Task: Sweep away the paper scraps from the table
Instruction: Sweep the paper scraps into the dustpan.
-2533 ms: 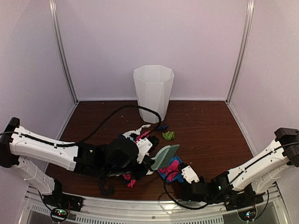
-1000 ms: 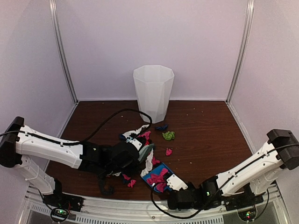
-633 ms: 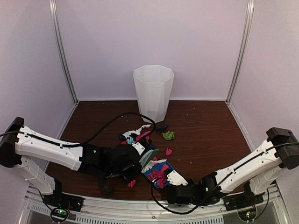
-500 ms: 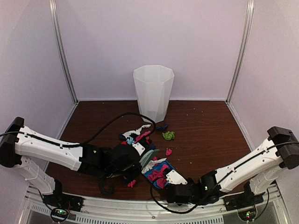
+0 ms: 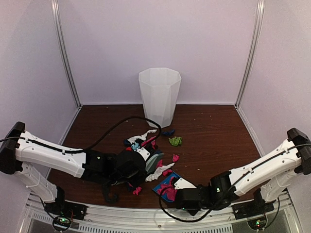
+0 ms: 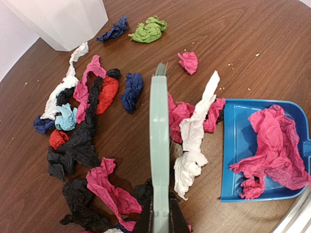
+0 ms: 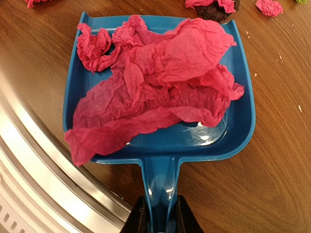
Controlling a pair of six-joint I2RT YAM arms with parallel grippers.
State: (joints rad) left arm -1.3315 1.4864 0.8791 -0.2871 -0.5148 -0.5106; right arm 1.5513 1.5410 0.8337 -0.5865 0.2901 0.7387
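My left gripper (image 5: 141, 164) is shut on the handle of the mint-green hand brush (image 6: 159, 141), which stands on edge amid the paper scraps (image 6: 87, 121). Pink, black, navy, red, white and light blue scraps lie left of the brush. A white strip (image 6: 194, 141) and pink scraps lie between the brush and the blue dustpan (image 6: 265, 150). My right gripper (image 7: 160, 218) is shut on the dustpan's handle. The dustpan (image 7: 160, 141) rests on the table (image 5: 218, 136) by the front rail and holds crumpled pink paper (image 7: 155, 82). A green wad (image 5: 175, 141) lies further back.
A tall white bin (image 5: 159, 96) stands at the back centre, and its base shows in the left wrist view (image 6: 58, 19). A black cable (image 5: 116, 121) loops over the table's left half. The metal rail (image 7: 39, 165) runs close beside the dustpan. White walls enclose the table.
The dustpan has slid back toward the front rail, away from the brush, leaving a white strip and pink scraps on the table. The brush stays by the pile.
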